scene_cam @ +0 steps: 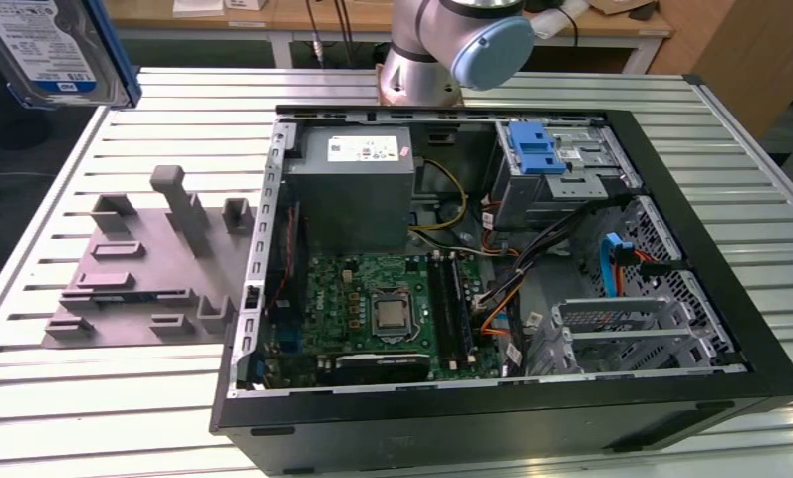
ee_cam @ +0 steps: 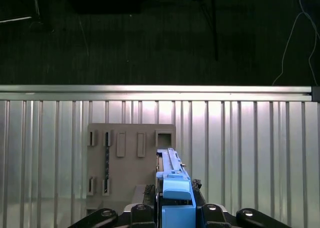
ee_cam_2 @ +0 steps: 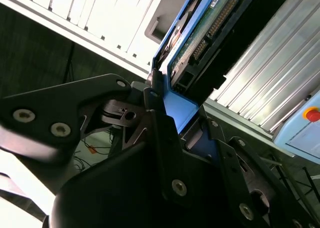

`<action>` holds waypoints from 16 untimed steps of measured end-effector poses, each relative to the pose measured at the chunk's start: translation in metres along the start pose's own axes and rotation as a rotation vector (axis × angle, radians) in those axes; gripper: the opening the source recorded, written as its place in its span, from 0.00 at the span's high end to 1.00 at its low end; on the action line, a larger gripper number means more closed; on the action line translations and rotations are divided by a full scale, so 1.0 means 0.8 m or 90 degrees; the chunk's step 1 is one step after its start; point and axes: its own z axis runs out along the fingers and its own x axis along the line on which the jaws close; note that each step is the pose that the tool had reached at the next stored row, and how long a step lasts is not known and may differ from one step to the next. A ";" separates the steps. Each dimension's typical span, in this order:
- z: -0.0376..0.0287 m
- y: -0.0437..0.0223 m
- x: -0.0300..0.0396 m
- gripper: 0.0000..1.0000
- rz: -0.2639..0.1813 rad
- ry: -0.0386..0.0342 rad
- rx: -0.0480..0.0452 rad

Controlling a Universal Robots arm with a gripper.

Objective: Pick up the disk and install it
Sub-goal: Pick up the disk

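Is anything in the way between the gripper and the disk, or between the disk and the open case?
Nothing visible does. The gripper clamps the disk by its blue bracket, above the table. The case lies open, with free space between it and the disk.

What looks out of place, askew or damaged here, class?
Nothing looks damaged or spilled. The one thing off the table is the disk, clamped in the tool above the grey rack.

Exterior view: high, oblique, over the desk (scene_cam: pixel 51 398) and open computer case (scene_cam: pixel 503 433). Both wrist views sit close behind the claw (ee_cam: pixel 175 210); first wrist and exterior views share the grey fixture (scene_cam: pixel 118 284).
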 end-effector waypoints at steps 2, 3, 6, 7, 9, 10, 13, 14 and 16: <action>0.0000 -0.0003 0.0010 0.64 0.000 0.0000 0.0000; 0.0000 -0.0005 0.0012 0.64 0.000 0.0000 0.0000; 0.0000 -0.0021 0.0013 0.64 0.000 0.0000 0.0001; -0.0001 -0.0026 0.0012 0.64 0.000 0.0000 0.0000; -0.0001 -0.0037 0.0013 0.64 0.000 0.0000 0.0000; -0.0001 -0.0043 0.0013 0.64 0.000 0.0000 0.0000; -0.0001 -0.0059 0.0012 0.64 0.000 0.0000 0.0001; -0.0001 -0.0065 0.0013 0.64 0.000 0.0000 0.0001; -0.0002 -0.0075 0.0012 0.64 0.000 0.0000 0.0000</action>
